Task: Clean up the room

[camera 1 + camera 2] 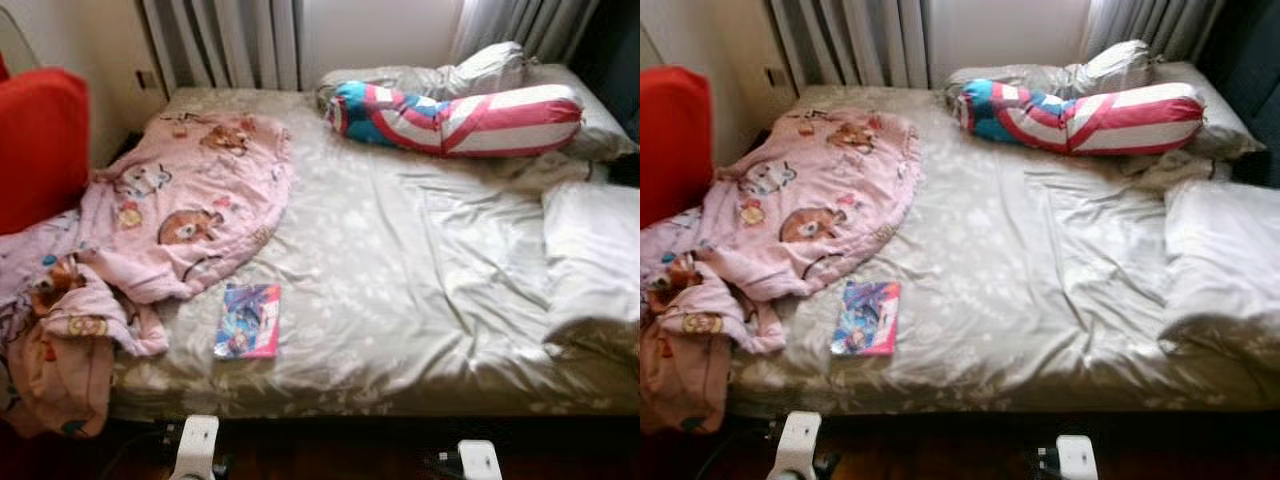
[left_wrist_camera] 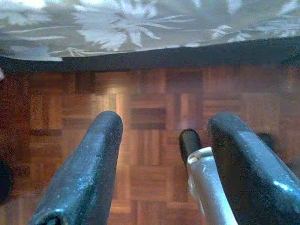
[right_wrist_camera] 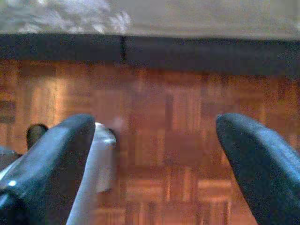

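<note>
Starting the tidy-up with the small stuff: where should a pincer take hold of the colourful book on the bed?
Probably the near short edge of the book. It lies flat on the sheet close to the bed's foot, just ahead of the left pincer, open and low over the floor. Come from the foot side, sliding one finger under that edge.

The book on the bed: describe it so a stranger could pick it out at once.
Start at the bed, covered by a pale flowered sheet. Go to its near left corner, where a pink blanket spills over the side. The book lies flat on the sheet just beside the blanket's edge: thin, with a bright blue and pink picture cover, the only small flat thing there.
</note>
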Robot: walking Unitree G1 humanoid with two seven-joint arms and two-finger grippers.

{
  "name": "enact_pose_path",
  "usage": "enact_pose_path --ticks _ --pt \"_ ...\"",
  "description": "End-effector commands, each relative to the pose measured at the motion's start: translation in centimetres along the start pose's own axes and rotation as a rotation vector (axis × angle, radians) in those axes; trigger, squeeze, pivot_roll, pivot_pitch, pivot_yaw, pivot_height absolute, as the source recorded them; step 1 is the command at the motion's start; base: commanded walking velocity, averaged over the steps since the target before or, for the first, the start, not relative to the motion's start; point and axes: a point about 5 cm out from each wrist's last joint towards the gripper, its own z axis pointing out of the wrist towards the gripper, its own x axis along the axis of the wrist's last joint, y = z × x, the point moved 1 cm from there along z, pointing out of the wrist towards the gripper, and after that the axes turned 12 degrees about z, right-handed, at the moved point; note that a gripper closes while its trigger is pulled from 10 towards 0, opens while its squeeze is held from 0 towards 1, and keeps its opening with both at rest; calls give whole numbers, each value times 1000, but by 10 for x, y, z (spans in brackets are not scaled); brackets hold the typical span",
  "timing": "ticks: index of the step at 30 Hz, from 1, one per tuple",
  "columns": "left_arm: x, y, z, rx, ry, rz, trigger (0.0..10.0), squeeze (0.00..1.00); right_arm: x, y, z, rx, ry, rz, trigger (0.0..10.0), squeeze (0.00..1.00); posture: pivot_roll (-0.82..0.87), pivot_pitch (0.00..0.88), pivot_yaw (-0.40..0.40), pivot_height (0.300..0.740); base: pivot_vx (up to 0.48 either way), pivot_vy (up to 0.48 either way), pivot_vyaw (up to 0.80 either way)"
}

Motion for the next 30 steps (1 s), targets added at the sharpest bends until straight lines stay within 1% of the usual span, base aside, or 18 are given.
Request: enact_pose_path --ticks 1,17,30 --pt "-3 1 -1 -6 -10 -7 10000 0 6 3 1 -7 21 -5 10000 0 -23 55 11 740 0 -274 0" --pt "1 5 0 -10 1 0 10000 0 7 2 1 -7 26 2 10000 0 -26 51 14 740 0 -274 0" --pt "3 5 1 -8 7 -3 10000 0 7 2 1 -4 26 -5 10000 0 -21 36 10 740 0 -275 0"
